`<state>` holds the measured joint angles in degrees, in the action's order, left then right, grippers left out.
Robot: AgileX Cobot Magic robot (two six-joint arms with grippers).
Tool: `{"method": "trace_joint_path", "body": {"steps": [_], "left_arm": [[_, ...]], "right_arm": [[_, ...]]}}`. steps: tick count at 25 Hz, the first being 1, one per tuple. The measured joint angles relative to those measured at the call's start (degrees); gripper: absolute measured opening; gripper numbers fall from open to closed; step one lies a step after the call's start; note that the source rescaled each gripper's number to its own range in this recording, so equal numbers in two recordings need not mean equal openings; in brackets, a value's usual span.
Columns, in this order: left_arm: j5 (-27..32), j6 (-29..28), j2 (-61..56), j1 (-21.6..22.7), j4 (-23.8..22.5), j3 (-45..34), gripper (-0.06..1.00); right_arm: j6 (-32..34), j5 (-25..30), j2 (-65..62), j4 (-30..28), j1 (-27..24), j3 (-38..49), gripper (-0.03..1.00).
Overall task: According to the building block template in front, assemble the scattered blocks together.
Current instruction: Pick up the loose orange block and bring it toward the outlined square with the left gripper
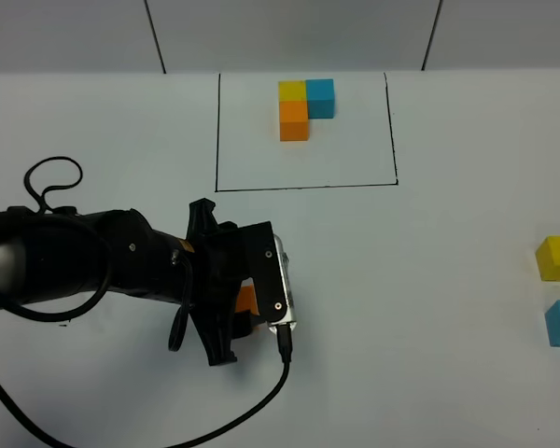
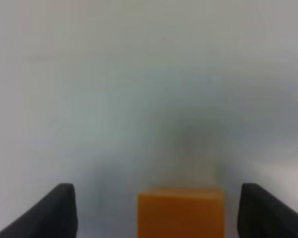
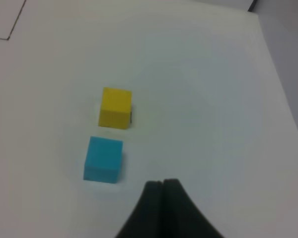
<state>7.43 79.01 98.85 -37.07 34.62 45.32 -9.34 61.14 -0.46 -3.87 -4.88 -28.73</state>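
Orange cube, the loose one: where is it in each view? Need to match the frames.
Exterior high: orange cube lower left of centre, peeking out under the left arm.
Left wrist: orange cube inside the open left gripper, a gap on each side.
Right wrist: not in it; only the yellow cube and blue cube show.
Landmark: left gripper ties exterior to left wrist; yellow cube, at the exterior's right edge, ties in right wrist.

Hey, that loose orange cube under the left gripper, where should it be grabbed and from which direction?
Take the orange cube by two opposite flat side faces, coming down from above. It sits flat on the table with its sides free, and lies between the open left gripper's fingers, nearer one finger, so centring first would probably help.
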Motion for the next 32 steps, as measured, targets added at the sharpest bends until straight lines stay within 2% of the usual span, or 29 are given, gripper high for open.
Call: {"method": "trace_joint_path", "body": {"steps": [4,6,8,12,13,15,17,20,23,26,27,29,32], "left_arm": [[0.3,0.0,-2.4,0.0,-0.6,0.0,0.91],[0.6,0.0,-3.4,0.0,-1.6,0.0,0.85],[0.9,0.0,-3.9,0.0,-2.5,0.0,0.72],[1.2,-1.7,-4.5,0.0,-3.1,0.0,0.22],[1.2,-2.7,-4.5,0.0,-3.2,0.0,0.13],[0.8,-6.8,-4.5,0.0,-3.5,0.0,0.04],[-0.2,-13.0,-4.5,0.0,-4.0,0.0,0.01],[-2.2,-28.3,-4.5,0.0,-5.6,0.0,0.0],[-4.1,-53.1,-4.5,0.0,-8.9,0.0,0.0],[-6.2,-77.4,-4.5,0.0,-17.6,0.0,0.0],[-6.8,-83.5,-4.5,0.0,-20.8,0.0,0.0],[-7.4,-90.3,-4.5,0.0,-27.9,0.0,0.0],[-7.4,-92.7,-5.0,0.8,-32.3,0.0,0.0]], "right_arm": [[0.0,0.0,0.0,0.0,0.0,0.0,0.0],[0.0,0.0,0.0,0.0,0.0,0.0,0.0],[0.0,0.0,0.0,0.0,0.0,0.0,0.0],[0.0,0.0,0.0,0.0,0.0,0.0,0.0],[0.0,0.0,0.0,0.0,0.0,0.0,0.0],[0.0,0.0,0.0,0.0,0.0,0.0,0.0],[0.0,0.0,0.0,0.0,0.0,0.0,0.0],[0.0,0.0,0.0,0.0,0.0,0.0,0.0],[0.0,0.0,0.0,0.0,0.0,0.0,0.0],[0.0,0.0,0.0,0.0,0.0,0.0,0.0],[0.0,0.0,0.0,0.0,0.0,0.0,0.0],[0.0,0.0,0.0,0.0,0.0,0.0,0.0],[0.0,0.0,0.0,0.0,0.0,0.0,0.0]]}}
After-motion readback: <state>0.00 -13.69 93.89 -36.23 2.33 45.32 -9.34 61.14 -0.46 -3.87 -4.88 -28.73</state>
